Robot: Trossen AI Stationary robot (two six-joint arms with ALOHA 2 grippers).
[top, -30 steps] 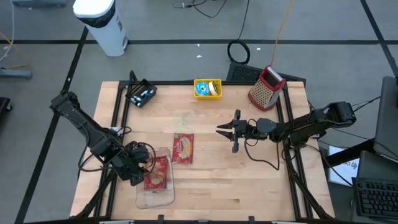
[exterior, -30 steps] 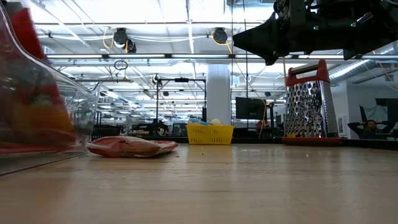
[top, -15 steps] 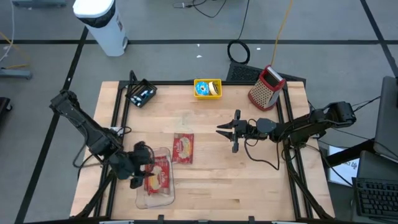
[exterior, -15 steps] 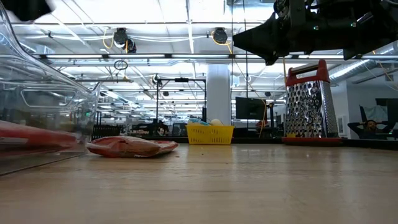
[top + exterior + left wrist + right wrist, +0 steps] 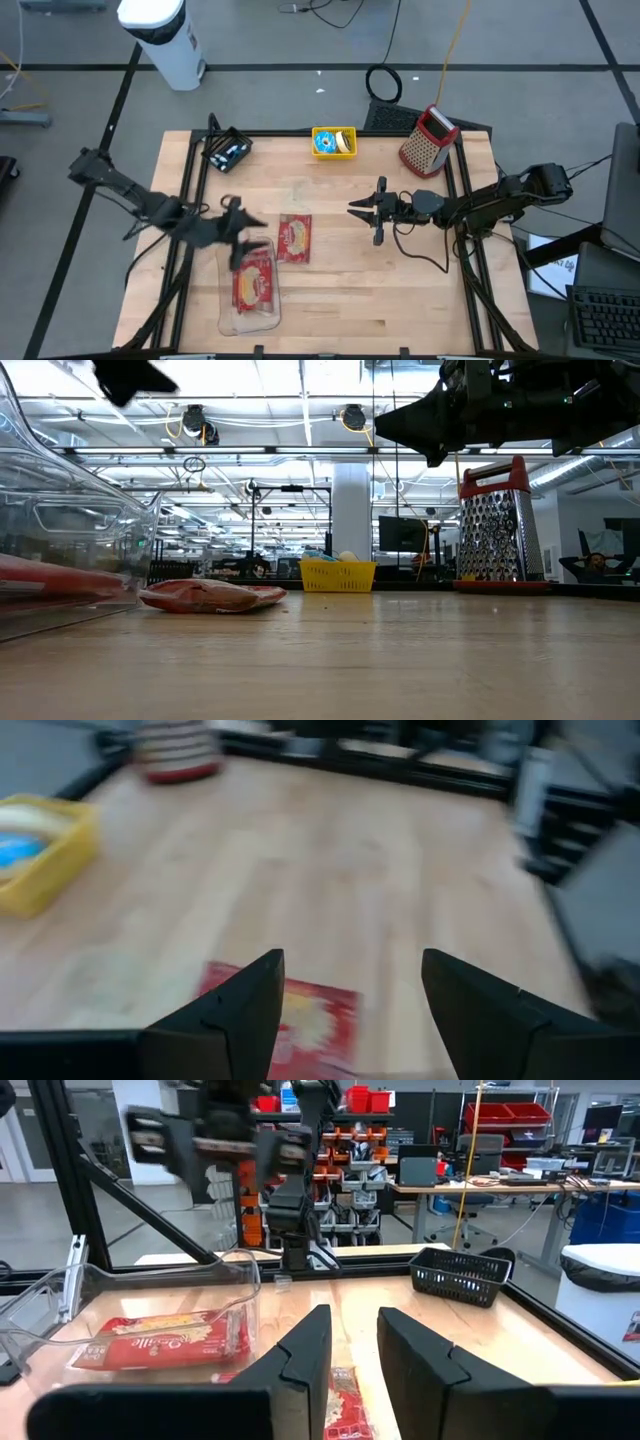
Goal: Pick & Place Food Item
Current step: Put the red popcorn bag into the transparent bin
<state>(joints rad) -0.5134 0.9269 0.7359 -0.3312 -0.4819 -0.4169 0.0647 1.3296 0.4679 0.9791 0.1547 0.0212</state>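
Packets (image 5: pixel 254 284) (image 5: pixel 294 238) two, clear container (image 5: pixel 236 322) one, apparently

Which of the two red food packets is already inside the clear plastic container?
The red packet nearer the table's front edge lies inside the clear container. The other packet lies bare on the wood, just beyond the container's corner.

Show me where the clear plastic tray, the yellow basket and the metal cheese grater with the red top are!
clear plastic tray (image 5: pixel 228 320), high view, bare near rim.
yellow basket (image 5: pixel 333 131), high view, far rim.
metal cheese grater with the red top (image 5: pixel 494 530), low view, its holed metal face.
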